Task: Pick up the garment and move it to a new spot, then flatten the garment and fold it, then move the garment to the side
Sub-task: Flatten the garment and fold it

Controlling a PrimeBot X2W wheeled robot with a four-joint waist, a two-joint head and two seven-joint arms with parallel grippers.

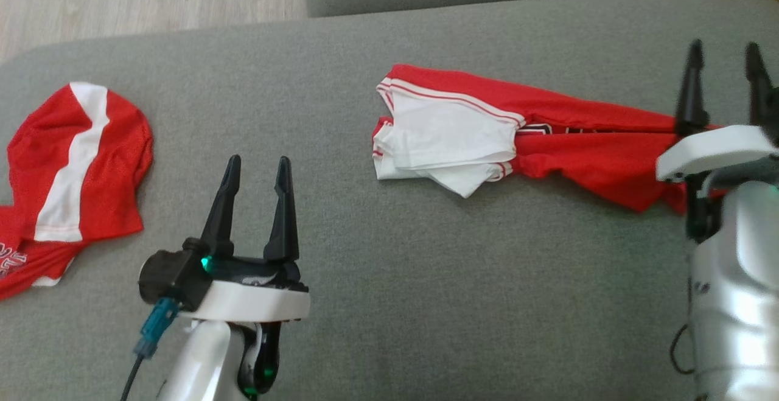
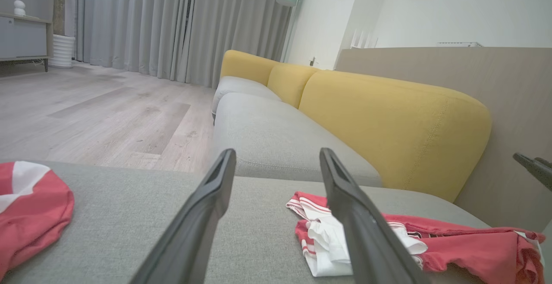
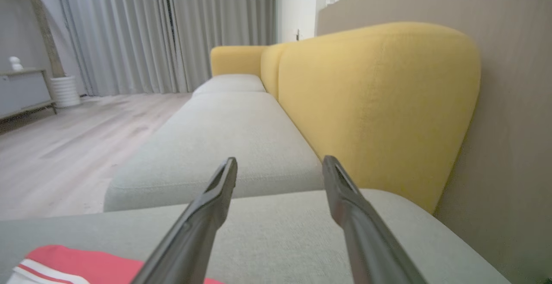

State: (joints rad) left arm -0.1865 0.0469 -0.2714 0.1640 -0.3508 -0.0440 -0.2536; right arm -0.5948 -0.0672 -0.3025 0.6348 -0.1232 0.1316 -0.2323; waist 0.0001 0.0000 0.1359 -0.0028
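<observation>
- The red mesh garment with white striped trim (image 1: pixel 487 139) lies loosely folded on the grey fabric sofa cushion (image 1: pixel 426 279). Its long axis runs sideways across the front of the robot.
- Its red end lies directly beneath the right gripper (image 1: pixel 724 60), and its white folded end points toward the left gripper (image 1: pixel 258 167), which is well apart from it.
- The right arm is plainly the nearer one for any nudge to the side.
- The right gripper is spread wide with nothing between its fingers, and it hangs above the cloth rather than pinching it.
- The left gripper is equally wide and empty over bare cushion.
- A second red garment with a white band (image 1: pixel 73 163) lies further out on the left gripper's outer side.
</observation>
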